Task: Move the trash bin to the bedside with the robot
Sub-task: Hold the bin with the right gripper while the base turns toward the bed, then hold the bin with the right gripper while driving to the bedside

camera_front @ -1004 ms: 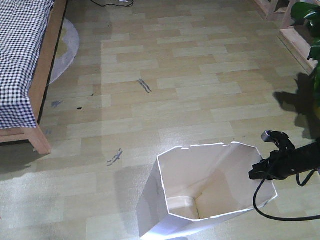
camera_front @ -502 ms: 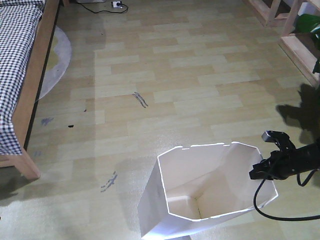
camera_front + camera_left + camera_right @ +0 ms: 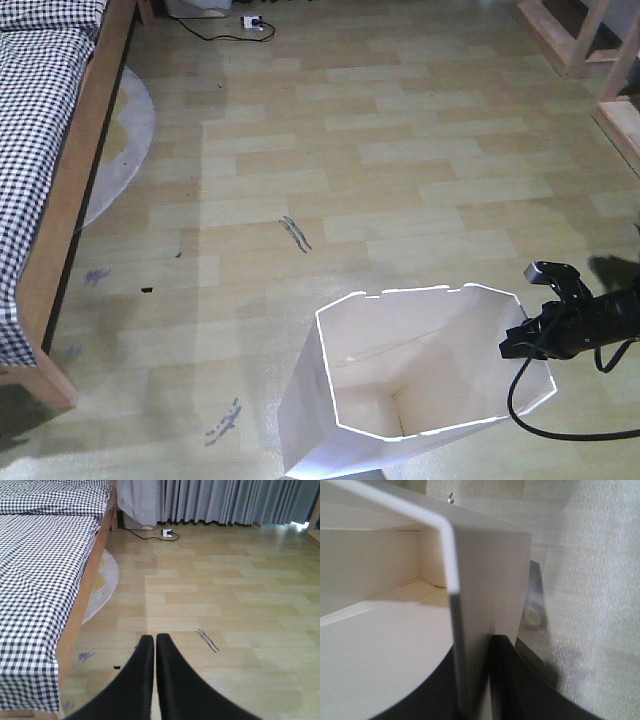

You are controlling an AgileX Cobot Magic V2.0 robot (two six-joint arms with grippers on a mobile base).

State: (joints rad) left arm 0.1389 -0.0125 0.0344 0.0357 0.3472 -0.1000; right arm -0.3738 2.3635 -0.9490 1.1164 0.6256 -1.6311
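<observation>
The white faceted trash bin (image 3: 410, 395) stands on the floor at the bottom centre of the front view, its cream inside showing. My right gripper (image 3: 515, 345) is shut on the bin's right rim; in the right wrist view the bin wall (image 3: 485, 575) sits between the two black fingers (image 3: 520, 680). The bed with its light brown wooden frame (image 3: 70, 190) and checked bedding (image 3: 30, 120) is at the left, well apart from the bin. My left gripper (image 3: 154, 642) is shut and empty above the floor, with the bed (image 3: 45, 580) to its left.
A round grey rug (image 3: 125, 140) lies by the bed. A power strip and black cable (image 3: 245, 22) lie at the far wall, below grey curtains (image 3: 225, 500). Wooden furniture legs (image 3: 590, 60) stand at the top right. Dark scuff marks (image 3: 295, 232) spot the floor.
The view has shifted: the bed now lies further left and lower in the frame, the plant at the right has left the view. The bin and right gripper keep their place in the frame.
</observation>
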